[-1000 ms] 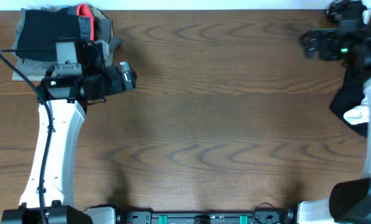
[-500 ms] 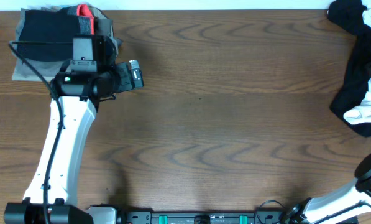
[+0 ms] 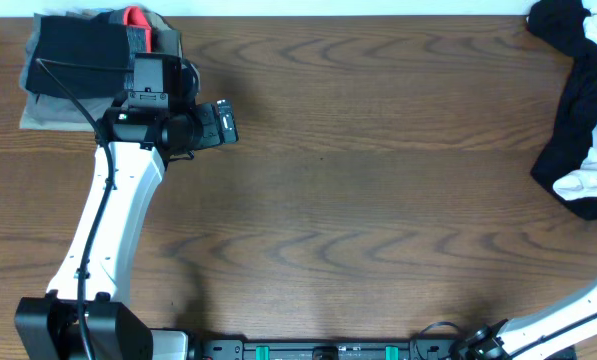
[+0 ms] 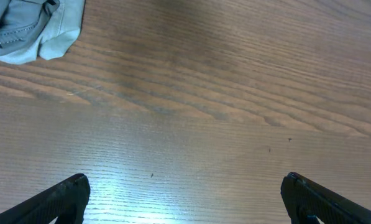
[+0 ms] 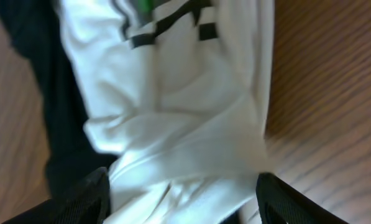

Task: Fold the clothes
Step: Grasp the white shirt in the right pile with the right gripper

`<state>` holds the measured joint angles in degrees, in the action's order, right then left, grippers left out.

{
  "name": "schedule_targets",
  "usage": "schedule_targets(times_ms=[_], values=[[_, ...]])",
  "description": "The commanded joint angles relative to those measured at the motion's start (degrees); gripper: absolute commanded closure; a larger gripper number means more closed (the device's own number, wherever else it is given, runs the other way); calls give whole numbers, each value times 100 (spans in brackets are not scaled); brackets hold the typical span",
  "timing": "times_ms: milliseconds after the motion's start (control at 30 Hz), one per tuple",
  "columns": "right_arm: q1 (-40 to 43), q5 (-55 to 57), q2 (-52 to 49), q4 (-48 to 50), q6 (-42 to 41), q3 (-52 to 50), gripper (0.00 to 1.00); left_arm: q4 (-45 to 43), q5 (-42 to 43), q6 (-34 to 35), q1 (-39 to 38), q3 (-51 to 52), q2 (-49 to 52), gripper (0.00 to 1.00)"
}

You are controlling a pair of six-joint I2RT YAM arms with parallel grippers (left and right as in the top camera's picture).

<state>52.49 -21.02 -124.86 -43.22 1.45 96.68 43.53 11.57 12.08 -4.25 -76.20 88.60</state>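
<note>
Right claw [image 5: 182,190], part open and closing, hangs directly over the white shirt [image 5: 173,87] in the heap [image 3: 570,110] at the table's [image 3: 378,200] far-right corner; left claw [image 4: 186,199], wide open, sits far off.

overhead looks down; wrist views hug the table [image 4: 185,93].

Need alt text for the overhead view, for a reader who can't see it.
A wooden table seen from above holds a stack of folded clothes in its far-left corner and a rumpled pile of black and white garments at the right edge. The left arm extends beside the stack, its pincer over bare wood just right of it.
</note>
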Motion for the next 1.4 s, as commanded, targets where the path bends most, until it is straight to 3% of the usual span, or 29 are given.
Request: schedule_targets(times_ms=[0, 267, 700, 933, 1100, 1367], values=[[22, -107, -90, 238, -76, 37, 25, 15, -70, 50, -24, -90, 111, 1], [-17, -98, -127, 774, -72, 28, 27, 9, -70, 52, -24, -90, 144, 1], [-28, 299, -160, 446, -55, -236, 38, 13, -70, 55, -24, -90, 144, 1], [-17, 855, -160, 535, -59, -566, 35, 13, -68, 72, -50, -90, 144, 1], [-28, 852, -160, 726, -59, -566, 53, 11, -68, 72, -61, -90, 144, 1], [-15, 295, -116, 748, -149, -273, 91, 13, -68, 72, -61, -90, 144, 1]])
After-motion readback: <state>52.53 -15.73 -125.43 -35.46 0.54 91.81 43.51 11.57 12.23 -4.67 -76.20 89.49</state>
